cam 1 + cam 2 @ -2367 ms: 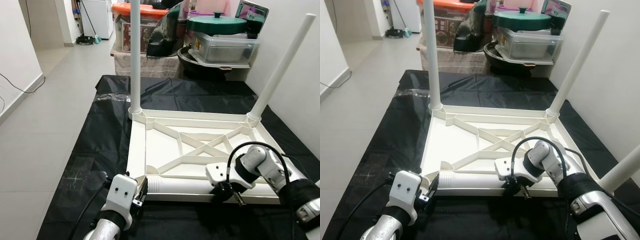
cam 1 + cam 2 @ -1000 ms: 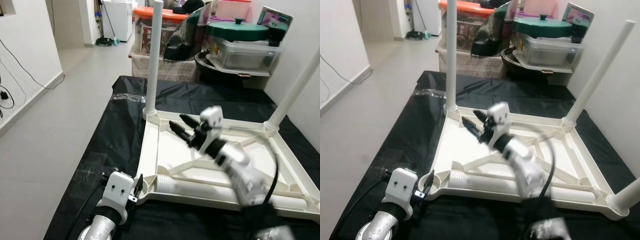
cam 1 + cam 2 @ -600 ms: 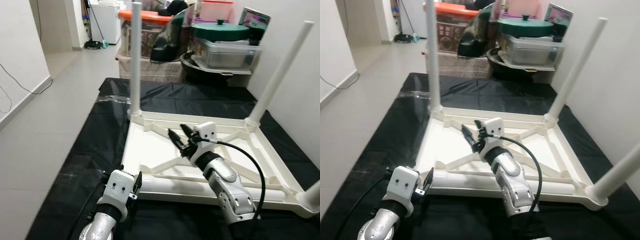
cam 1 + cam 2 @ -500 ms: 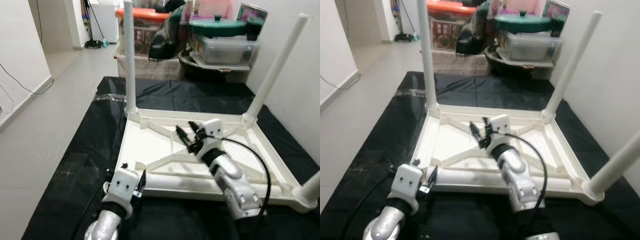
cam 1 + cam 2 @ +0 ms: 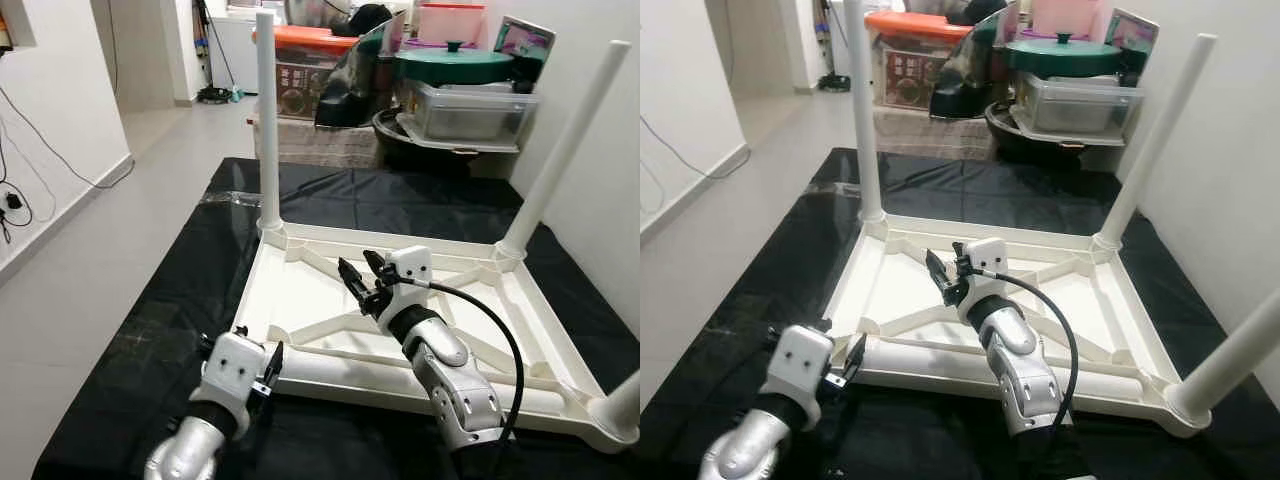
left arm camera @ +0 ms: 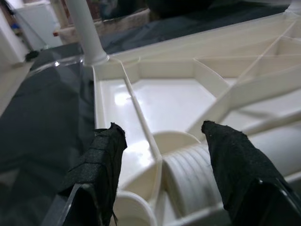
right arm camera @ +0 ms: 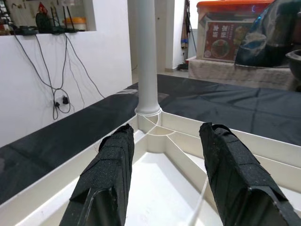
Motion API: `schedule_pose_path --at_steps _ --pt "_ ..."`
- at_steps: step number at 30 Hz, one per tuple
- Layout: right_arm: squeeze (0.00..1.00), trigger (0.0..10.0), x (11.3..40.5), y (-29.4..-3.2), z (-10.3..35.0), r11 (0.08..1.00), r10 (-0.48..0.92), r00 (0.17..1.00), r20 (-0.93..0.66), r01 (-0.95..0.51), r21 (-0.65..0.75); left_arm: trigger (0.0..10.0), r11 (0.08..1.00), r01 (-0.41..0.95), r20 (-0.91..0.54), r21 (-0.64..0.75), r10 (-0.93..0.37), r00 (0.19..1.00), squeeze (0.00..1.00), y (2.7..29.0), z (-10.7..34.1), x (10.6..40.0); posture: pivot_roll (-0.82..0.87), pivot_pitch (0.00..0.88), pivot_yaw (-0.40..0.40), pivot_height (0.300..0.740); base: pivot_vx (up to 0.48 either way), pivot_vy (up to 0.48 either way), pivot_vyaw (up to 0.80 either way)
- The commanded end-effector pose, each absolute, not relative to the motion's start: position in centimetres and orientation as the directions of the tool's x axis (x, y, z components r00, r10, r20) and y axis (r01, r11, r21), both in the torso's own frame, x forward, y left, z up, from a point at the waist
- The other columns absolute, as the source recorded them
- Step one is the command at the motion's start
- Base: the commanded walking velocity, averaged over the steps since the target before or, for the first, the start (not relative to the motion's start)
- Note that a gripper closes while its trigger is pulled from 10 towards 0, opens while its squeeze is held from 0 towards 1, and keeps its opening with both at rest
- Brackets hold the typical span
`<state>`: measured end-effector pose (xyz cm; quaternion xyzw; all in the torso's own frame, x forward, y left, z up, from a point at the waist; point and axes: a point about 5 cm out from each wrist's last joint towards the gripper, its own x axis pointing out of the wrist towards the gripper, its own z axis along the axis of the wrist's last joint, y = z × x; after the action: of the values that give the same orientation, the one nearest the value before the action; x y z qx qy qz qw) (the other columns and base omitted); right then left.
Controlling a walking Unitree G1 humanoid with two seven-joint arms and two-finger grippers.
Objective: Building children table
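1. Our left gripper [image 5: 272, 366] sits low at the near left corner of the upturned white table top [image 5: 300, 290], fingers spread wide and holding nothing, aimed at the ribbed end of the loose leg [image 6: 197, 169].
2. We see that loose leg [image 5: 340, 372] lying flat along the near edge of the table top, inside its frame.
3. Our right gripper [image 5: 358, 278] hovers over the middle of the table top, fingers [image 7: 110, 174] parted and empty, facing the far left upright leg [image 5: 267, 120].
4. Another upright leg [image 5: 560, 150] stands at the far right corner.

Bright even indoor light; wrist foregrounds seemingly soft
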<state>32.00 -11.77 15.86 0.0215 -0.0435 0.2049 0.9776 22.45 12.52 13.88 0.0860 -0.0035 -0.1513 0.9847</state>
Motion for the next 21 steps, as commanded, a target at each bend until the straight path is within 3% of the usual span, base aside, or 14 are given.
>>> schedule_pose_path --at_steps 1,5,11,19,21 --pt "0.00 10.0 31.8 -11.7 15.6 0.917 0.392 0.916 0.087 -0.397 0.037 10.0 0.933 0.344 -0.046 0.104 -0.341 0.939 0.00 13.2 14.2 22.6 0.10 0.000 -0.092 0.740 0.000 0.000 0.00" --pt "0.00 10.0 31.8 -11.5 15.6 0.917 0.393 0.915 0.088 -0.398 0.036 10.0 0.925 0.378 -0.091 0.032 -0.374 0.923 0.00 13.6 13.7 22.6 0.10 0.000 -0.088 0.740 0.000 0.000 0.00" --pt "0.00 10.0 31.8 -11.3 15.7 0.917 0.393 0.915 0.094 -0.398 0.035 10.0 0.922 0.386 -0.099 0.031 -0.382 0.919 0.00 13.4 13.5 22.6 0.09 0.000 -0.080 0.740 0.000 0.000 0.00" --pt "0.00 10.0 31.8 -11.6 15.6 0.919 0.391 0.916 0.092 -0.394 0.020 10.0 0.940 0.337 -0.101 0.048 -0.331 0.938 0.00 13.0 13.1 22.6 0.09 0.000 -0.081 0.740 0.000 -0.480 0.00" --pt "0.00 10.0 31.9 -11.6 15.6 0.919 0.392 0.915 0.093 -0.395 0.014 10.0 0.956 0.292 -0.092 0.037 -0.288 0.953 0.00 13.5 13.4 23.0 0.09 0.000 -0.081 0.740 0.000 0.000 0.00"
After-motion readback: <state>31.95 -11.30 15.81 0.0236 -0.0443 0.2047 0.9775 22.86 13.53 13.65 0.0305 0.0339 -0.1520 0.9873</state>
